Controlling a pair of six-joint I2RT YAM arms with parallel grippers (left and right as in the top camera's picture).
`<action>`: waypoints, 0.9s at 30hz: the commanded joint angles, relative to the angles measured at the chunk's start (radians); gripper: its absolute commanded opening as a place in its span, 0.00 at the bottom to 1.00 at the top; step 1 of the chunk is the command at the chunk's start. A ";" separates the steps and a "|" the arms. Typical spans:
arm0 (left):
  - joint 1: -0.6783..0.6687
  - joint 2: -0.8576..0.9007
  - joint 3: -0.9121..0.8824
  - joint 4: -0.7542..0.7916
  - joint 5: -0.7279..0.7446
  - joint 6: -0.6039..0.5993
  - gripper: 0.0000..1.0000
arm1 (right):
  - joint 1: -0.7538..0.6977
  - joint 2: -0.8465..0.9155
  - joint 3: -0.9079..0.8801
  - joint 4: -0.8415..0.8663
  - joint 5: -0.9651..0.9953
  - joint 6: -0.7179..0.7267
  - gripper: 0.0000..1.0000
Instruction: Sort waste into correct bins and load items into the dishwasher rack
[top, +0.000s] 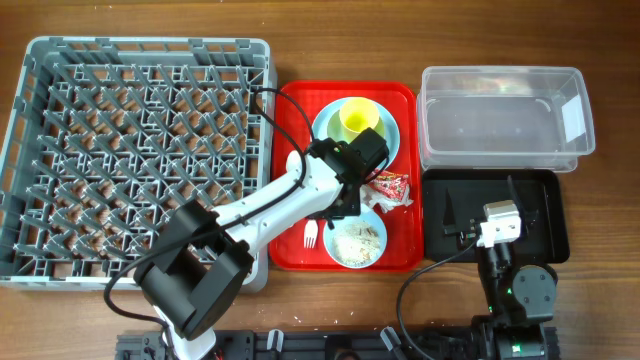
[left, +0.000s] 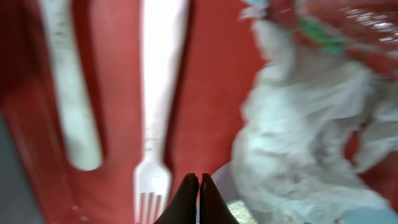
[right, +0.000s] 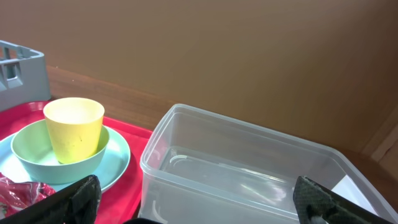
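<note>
Left tool (left: 199, 198): jaws pressed together, tips touching, gripping nothing; it hangs low over the red tray (top: 290, 252).
Fork (left: 158, 99): white, flat on the red tray, just ahead of the left tool and slightly to its left, tines pointing back towards the tips.
Spoon (left: 71, 93): white, lying parallel to the fork, further left of the left tool.
Napkin (left: 298, 137): crumpled and white, just right of the left tool; the view is too blurred to say whether they touch.
Snack wrapper (top: 390, 188): red, printed, beyond the napkin to the tool's right.
Crumb bowl (top: 357, 242): holds whitish crumbs, near the left tool.
Right tool (right: 199, 214): fingers spread wide, holding nothing, above the black tray (top: 545, 220).
Clear tub (right: 249, 168): directly ahead of the right tool.
Yellow cup (right: 73, 127): ahead and left of the right tool, upright inside a green bowl (right: 37, 158) resting on a plate (right: 118, 163).
Dishwasher rack (top: 140, 150): on the worktop (top: 600, 300), well away on the left tool's left.
</note>
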 joint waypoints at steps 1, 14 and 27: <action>-0.003 0.012 0.008 0.025 0.095 -0.001 0.04 | 0.001 -0.004 -0.001 0.003 0.006 -0.005 1.00; 0.124 0.010 0.000 -0.040 -0.040 0.101 0.43 | 0.001 -0.004 -0.001 0.003 0.006 -0.005 1.00; 0.089 0.011 -0.249 0.247 -0.062 0.103 0.38 | 0.001 -0.004 -0.001 0.003 0.006 -0.005 1.00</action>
